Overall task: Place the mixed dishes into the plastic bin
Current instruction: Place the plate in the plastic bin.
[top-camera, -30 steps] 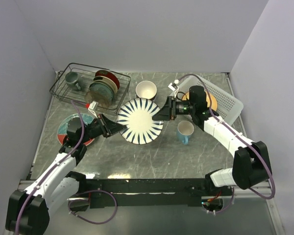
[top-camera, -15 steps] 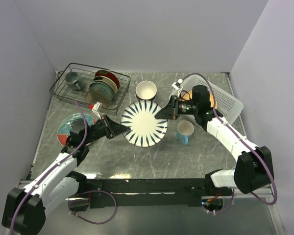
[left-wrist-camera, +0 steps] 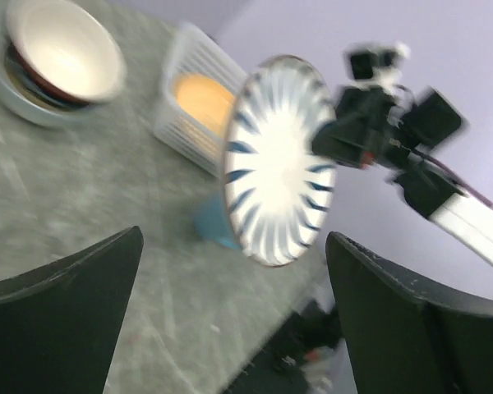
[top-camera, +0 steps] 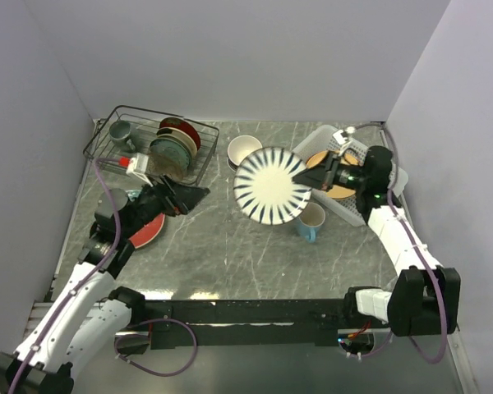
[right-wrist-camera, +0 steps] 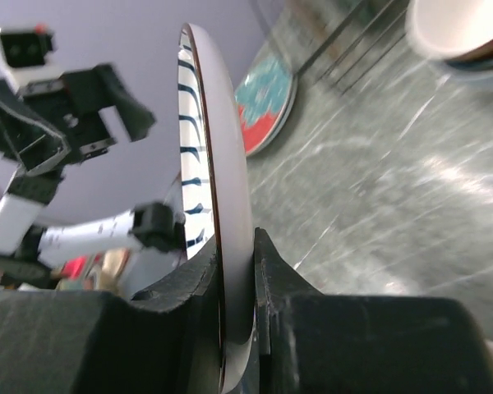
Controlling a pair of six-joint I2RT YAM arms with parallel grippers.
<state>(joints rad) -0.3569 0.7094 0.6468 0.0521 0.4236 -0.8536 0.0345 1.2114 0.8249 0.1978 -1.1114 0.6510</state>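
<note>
- Right claw [top-camera: 315, 176] was clamped on the rim of the navy-striped plate [top-camera: 271, 185]. The wrist view showed the plate edge-on between the jaws.
- The plate hung in the air, tilted, over the middle of the bench, just left of the plastic bin [top-camera: 388, 176] and above the light blue mug [top-camera: 311, 222].
- Left claw [top-camera: 195, 195] was wide open and empty, towards the left side of the bench.
- My read: the step in hand was the carry into the bin, at the far right corner of the bench.
- To do it well: lift clear of the flared rim, level the plate and lower it onto the orange plate [top-camera: 338, 191] before letting go.
- The rim pinch looked thin, so move slowly or the plate may swing. Keep clear of the mug.
- Count, task items:
  - 1 striped plate, held.
  - 1 orange plate in the bin.
  - 1 red plate [top-camera: 144, 230] near the left edge, partly under the left arm.
  - 1 light blue mug.
  - Nested bowls [top-camera: 245, 150] by the far edge, at least 2; exact number unclear.
- Count, other:
  - 1 bin.
  - 1 wire rack [top-camera: 108, 154] at the far left corner.
  - The rack held 1 grey-green mug [top-camera: 119, 130] and about 3 upright plates [top-camera: 174, 148].
</note>
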